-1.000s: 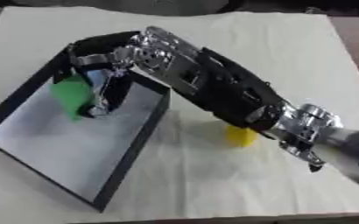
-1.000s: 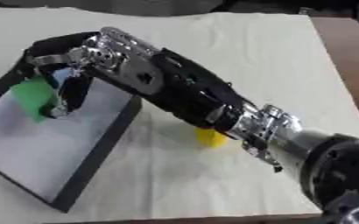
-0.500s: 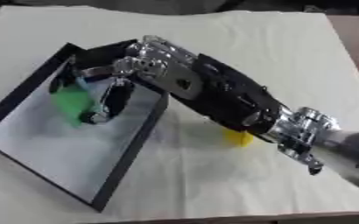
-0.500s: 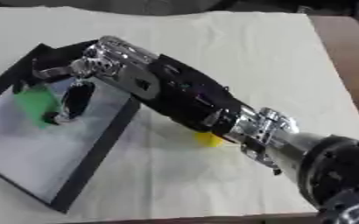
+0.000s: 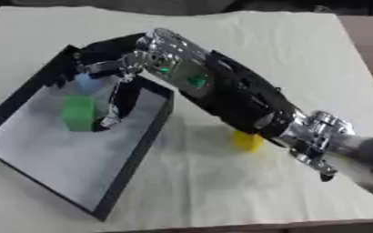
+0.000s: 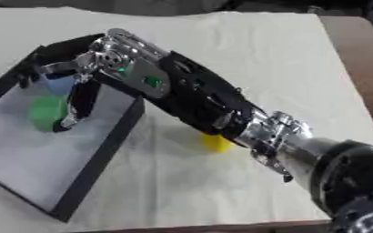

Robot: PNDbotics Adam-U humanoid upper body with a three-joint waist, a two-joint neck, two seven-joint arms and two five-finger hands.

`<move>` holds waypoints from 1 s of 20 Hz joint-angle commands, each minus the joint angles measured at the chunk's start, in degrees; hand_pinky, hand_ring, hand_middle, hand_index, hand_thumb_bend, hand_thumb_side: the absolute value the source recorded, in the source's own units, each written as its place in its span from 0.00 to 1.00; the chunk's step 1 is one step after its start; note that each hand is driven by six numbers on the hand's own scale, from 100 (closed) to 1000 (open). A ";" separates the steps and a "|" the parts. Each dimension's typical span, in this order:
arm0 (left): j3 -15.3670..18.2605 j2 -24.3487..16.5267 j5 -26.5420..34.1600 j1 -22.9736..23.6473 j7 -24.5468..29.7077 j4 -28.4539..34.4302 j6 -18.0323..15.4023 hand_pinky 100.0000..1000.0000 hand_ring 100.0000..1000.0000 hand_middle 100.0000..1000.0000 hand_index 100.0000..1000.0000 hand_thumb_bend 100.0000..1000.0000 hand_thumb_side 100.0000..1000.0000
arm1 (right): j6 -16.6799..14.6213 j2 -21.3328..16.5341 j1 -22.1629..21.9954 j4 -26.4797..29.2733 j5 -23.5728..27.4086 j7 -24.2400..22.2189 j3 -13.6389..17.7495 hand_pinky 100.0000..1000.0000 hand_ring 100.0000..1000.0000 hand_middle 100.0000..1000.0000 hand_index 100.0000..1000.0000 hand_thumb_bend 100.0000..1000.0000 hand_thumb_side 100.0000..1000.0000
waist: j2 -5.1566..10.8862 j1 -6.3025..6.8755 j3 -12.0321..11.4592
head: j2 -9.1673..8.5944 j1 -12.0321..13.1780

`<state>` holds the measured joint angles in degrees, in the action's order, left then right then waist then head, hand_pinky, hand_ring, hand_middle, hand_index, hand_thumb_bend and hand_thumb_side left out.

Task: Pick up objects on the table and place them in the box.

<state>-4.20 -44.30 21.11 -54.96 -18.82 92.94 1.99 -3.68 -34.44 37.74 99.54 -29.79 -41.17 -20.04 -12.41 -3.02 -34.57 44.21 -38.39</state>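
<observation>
My right hand hangs over the box; fingers released, green block just beside them; I should withdraw straight up, avoiding the wall; yellow block remains on the bench.

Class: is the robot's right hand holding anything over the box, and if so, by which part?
Nothing is held. The right hand is open above the box; the green block lies on the box floor beside its fingers.

1 box, 1 green block & 1 blue obj inside, 1 yellow block outside.
</observation>
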 commanded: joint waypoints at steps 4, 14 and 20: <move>1.01 -2.08 -0.55 -0.35 -0.32 0.13 -0.11 0.84 0.66 0.78 0.80 0.08 0.47 | 4.31 -4.61 1.02 7.88 7.69 3.80 4.24 1.00 0.83 0.81 0.98 0.21 0.12 | 0.24 0.02 0.68 | -0.09 0.67; 2.21 -5.51 -1.39 3.82 -1.39 -1.31 -0.22 0.85 0.65 0.78 0.80 0.08 0.48 | 4.32 -26.02 -2.65 15.04 32.28 27.08 17.14 0.95 0.75 0.76 0.93 0.00 0.00 | 3.26 0.20 5.34 | -0.09 4.69; 3.03 -6.69 -1.17 6.41 -2.35 -2.05 -0.59 0.85 0.65 0.78 0.80 0.08 0.50 | 2.62 -33.05 -13.97 15.05 40.19 38.20 24.04 0.94 0.73 0.73 0.91 0.00 0.00 | 3.92 -0.13 8.29 | -0.09 8.32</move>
<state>-2.24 -48.38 20.09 -47.87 -20.80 90.75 1.50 -0.56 -64.08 23.38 113.79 8.78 -5.11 1.86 -10.61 -3.02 -26.07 44.22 -30.86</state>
